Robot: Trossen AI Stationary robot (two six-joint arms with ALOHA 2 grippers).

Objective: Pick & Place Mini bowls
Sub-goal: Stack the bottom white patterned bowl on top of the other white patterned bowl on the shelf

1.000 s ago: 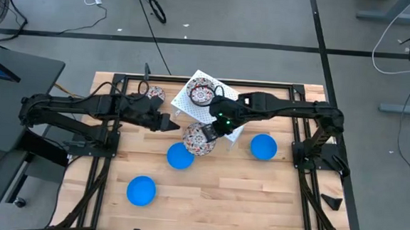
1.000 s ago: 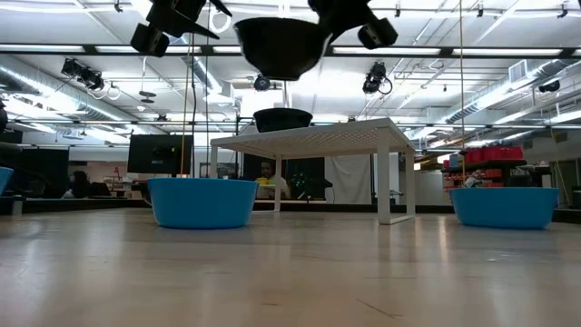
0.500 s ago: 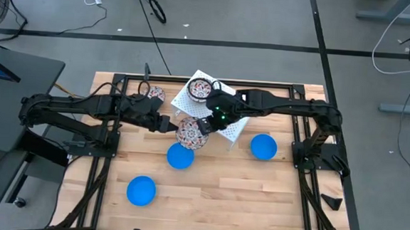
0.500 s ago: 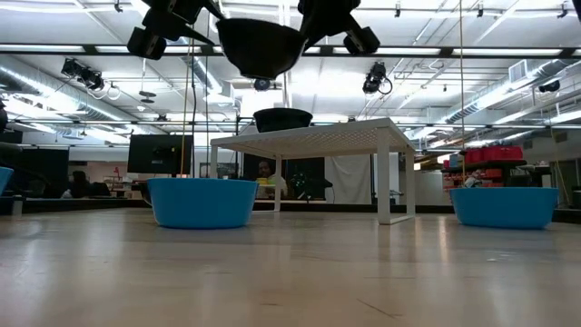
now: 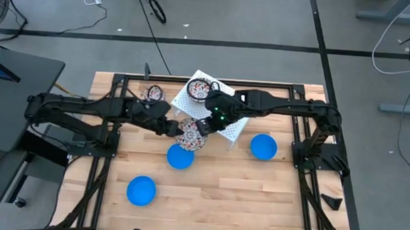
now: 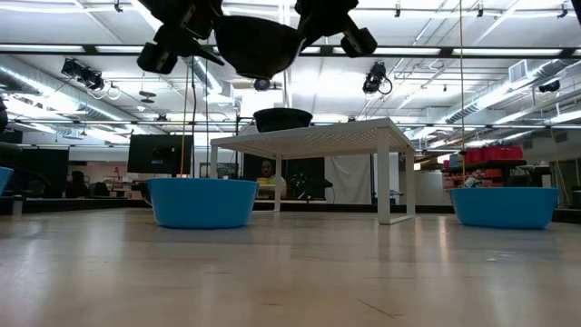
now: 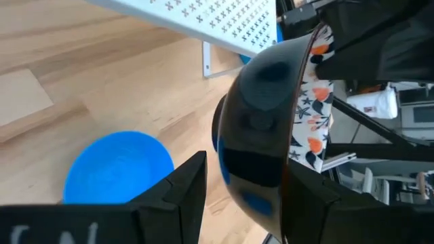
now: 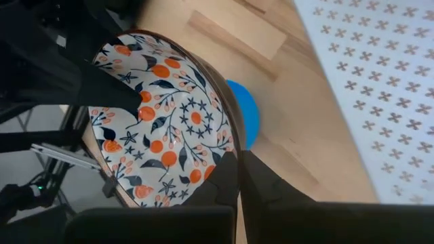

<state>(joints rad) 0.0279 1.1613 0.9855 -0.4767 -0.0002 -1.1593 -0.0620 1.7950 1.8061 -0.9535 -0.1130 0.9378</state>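
Since the earlier frames, the left gripper [image 5: 170, 128] has been lowered a little beside the patterned bowl [image 5: 189, 133], which has been carried slightly leftward off the rack's front edge. That bowl is held in the air above the table [image 5: 257, 197], just behind a blue bowl [image 5: 179, 156]. It is clamped at its rim by the right gripper [image 5: 206, 124], one finger inside and one outside. In the left wrist view the left gripper's fingers [image 7: 182, 196] are seen spread on either side of the bowl's dark, glossy underside; whether they are touching it cannot be told.

The bowl's inside is white, covered with orange berries, dark leaves and star shapes.

A second patterned bowl [image 5: 200, 90] is set on the white perforated rack [image 5: 232, 132], and a third [image 5: 153, 93] lies on the table to the rack's left. Two more blue bowls are on the table: one [image 5: 263, 146] to the right of the rack and one [image 5: 141, 189] near the front left.
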